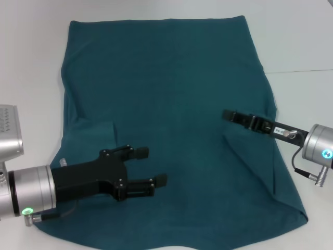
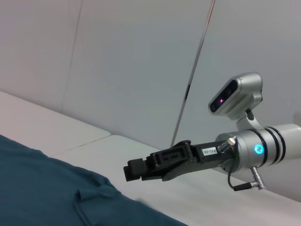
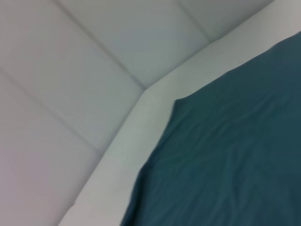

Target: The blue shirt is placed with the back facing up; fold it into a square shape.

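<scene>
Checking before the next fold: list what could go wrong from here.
1. The left gripper is open over the blue shirt but holds nothing; closing mid-panel may bunch fabric rather than catch an edge.
2. The right gripper is above the folded-in side; brushing it could undo that crease.

— Seeing a pale white worktop (image 1: 302, 36), lying bare along the left, far and right edges in the head view.
— Noticing a thin seam line (image 1: 299, 71) running across its right part.
— Rising behind it in the left wrist view, light grey wall panels (image 2: 131, 61), showing one dark vertical joint (image 2: 193, 75).
</scene>
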`<state>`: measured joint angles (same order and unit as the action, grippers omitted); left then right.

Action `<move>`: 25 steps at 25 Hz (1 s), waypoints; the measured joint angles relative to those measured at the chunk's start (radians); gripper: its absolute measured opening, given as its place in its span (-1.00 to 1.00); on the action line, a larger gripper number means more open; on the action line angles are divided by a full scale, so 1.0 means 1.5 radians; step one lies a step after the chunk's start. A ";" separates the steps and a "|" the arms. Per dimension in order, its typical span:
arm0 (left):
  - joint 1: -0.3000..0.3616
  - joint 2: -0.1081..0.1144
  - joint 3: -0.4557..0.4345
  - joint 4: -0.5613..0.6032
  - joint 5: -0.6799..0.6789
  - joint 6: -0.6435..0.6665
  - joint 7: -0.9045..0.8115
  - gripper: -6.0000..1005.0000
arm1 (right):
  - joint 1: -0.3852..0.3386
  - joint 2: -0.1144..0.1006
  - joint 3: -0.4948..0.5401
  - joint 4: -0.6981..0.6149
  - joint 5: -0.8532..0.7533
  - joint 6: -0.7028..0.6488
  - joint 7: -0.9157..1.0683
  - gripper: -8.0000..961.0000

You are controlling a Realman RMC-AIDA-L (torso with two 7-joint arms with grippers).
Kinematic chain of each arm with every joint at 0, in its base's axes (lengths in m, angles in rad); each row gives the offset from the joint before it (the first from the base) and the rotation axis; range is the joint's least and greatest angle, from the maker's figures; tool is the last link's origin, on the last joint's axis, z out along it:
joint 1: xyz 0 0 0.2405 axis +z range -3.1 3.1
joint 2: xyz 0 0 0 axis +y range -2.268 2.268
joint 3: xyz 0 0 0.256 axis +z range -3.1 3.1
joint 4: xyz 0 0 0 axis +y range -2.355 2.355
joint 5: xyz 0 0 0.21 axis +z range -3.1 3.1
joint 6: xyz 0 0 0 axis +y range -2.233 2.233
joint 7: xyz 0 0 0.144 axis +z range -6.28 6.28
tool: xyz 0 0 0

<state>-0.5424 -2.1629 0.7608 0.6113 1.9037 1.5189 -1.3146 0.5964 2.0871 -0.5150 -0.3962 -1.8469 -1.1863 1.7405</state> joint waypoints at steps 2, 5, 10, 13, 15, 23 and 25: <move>0.001 0.000 0.000 -0.001 0.000 -0.003 0.000 0.77 | 0.002 0.000 -0.007 0.000 0.001 -0.011 0.000 -0.63; 0.002 0.000 0.000 -0.002 0.000 -0.006 0.000 0.77 | 0.000 -0.003 -0.003 -0.005 0.001 -0.011 0.009 -0.38; 0.002 0.000 0.000 -0.004 0.000 -0.006 0.000 0.77 | -0.018 -0.015 0.003 -0.008 -0.001 0.016 0.045 0.09; 0.000 0.000 0.000 -0.004 0.000 -0.006 0.000 0.77 | -0.034 -0.028 -0.001 -0.009 -0.014 0.025 0.082 0.30; -0.002 0.000 0.001 -0.005 0.000 -0.006 -0.001 0.77 | -0.043 -0.037 -0.003 -0.009 -0.019 0.020 0.100 0.44; -0.003 0.000 0.001 -0.005 0.001 -0.006 -0.010 0.77 | -0.083 -0.088 -0.041 -0.013 -0.023 -0.057 0.196 0.75; -0.002 0.000 0.001 -0.005 0.001 -0.004 -0.012 0.77 | -0.090 -0.099 -0.044 -0.017 -0.032 -0.076 0.226 0.75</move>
<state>-0.5461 -2.1629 0.7624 0.6045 1.9052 1.5125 -1.3326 0.4616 1.9382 -0.5806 -0.4215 -1.8953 -1.3007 2.0788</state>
